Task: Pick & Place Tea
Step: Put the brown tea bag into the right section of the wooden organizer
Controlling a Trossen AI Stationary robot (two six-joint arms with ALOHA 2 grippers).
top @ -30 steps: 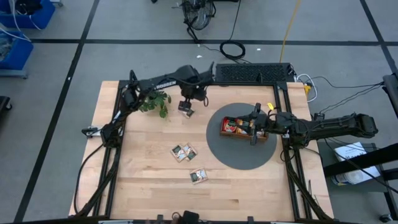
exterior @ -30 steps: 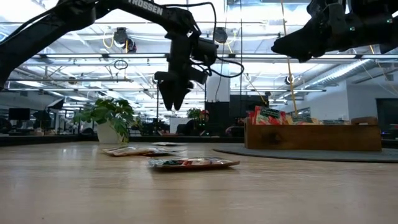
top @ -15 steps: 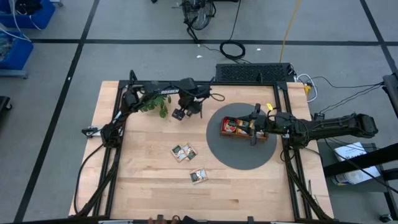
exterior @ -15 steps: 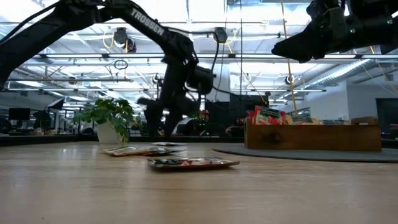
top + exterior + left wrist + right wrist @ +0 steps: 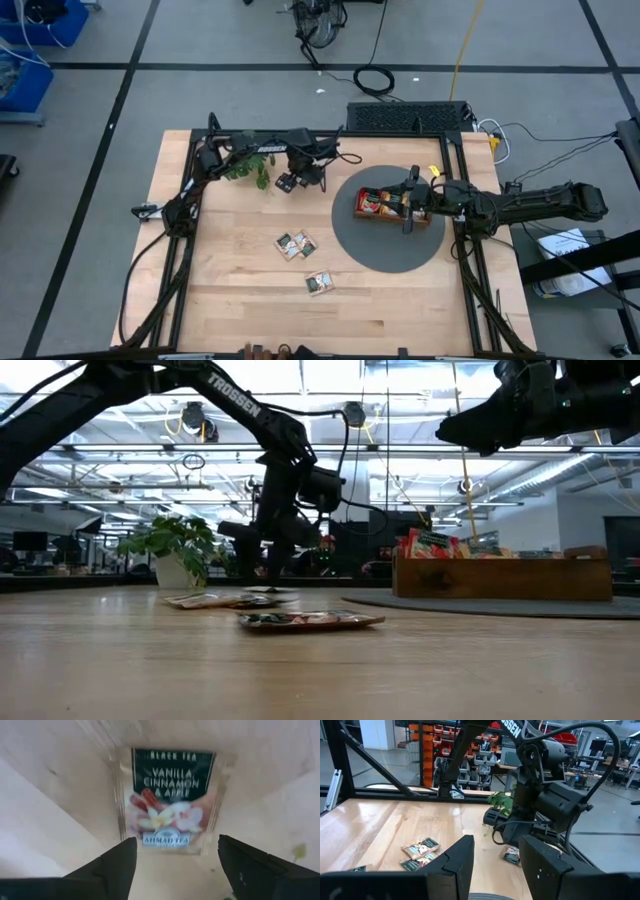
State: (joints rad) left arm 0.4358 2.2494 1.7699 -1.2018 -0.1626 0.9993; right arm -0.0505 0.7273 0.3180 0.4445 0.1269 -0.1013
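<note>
Since a second ago the left arm has dropped almost straight down: its left gripper (image 5: 285, 183), which hung high over the bare wood, now sits low beside the small leafy green plant in its white pot (image 5: 250, 166). The right arm has not shifted.

The left gripper's two dark, blunt fingers (image 5: 112, 865) stand wide apart, nothing between them. Directly ahead of the fingertips, flat on the pale grained wooden table (image 5: 240, 300), lies a glossy square paper tea sachet with a black printed band and a picture of blossoms and cinnamon sticks (image 5: 167, 800); its crimped edge reaches just between the fingertips without touching either.

Farther out from that gripper, toward the table's front, a pair of flat square sachets (image 5: 296, 244) lie touching each other, and one more single sachet (image 5: 320, 283) lies beyond them, thin and slightly wrinkled in the low view (image 5: 310, 621).

The right gripper (image 5: 407, 208) hovers above the long brown wooden tray (image 5: 425, 221), which rests on a round, matte grey mat (image 5: 370, 250). Its fingers (image 5: 460, 862) are spread with empty space between. Below and beside it, red and orange sachets standing upright (image 5: 378, 203) fill the tray's end nearest the table's middle; in the low view their tops poke above the tray's plain wooden wall (image 5: 500, 580).
</note>
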